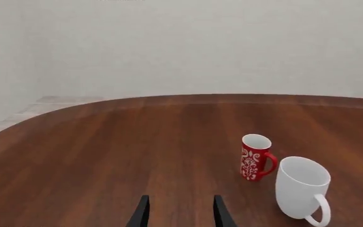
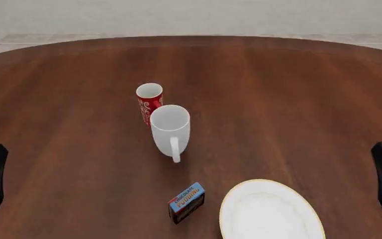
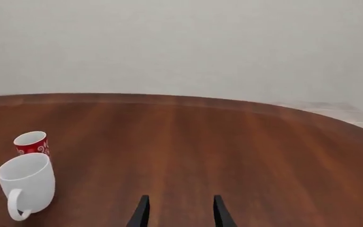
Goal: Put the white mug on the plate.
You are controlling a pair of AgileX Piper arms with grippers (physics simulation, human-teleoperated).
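The white mug (image 2: 170,130) stands upright near the table's middle, its loop handle turned toward the near edge; it also shows in the left wrist view (image 1: 301,190) and the right wrist view (image 3: 26,184). The plate (image 2: 270,211), white with a thin tan rim, lies at the near edge, right of centre, partly cut off by the frame. My left gripper (image 1: 180,210) is open over bare wood, well left of the mug. My right gripper (image 3: 180,210) is open too, far right of the mug. In the front view only dark parts of both arms show at the side edges.
A smaller red patterned mug (image 2: 149,101) stands just behind the white mug, close to it. A small blue pudding box (image 2: 187,202) lies between the white mug and the plate, left of the plate. The round wooden table's (image 2: 297,99) far edge curves before a pale wall.
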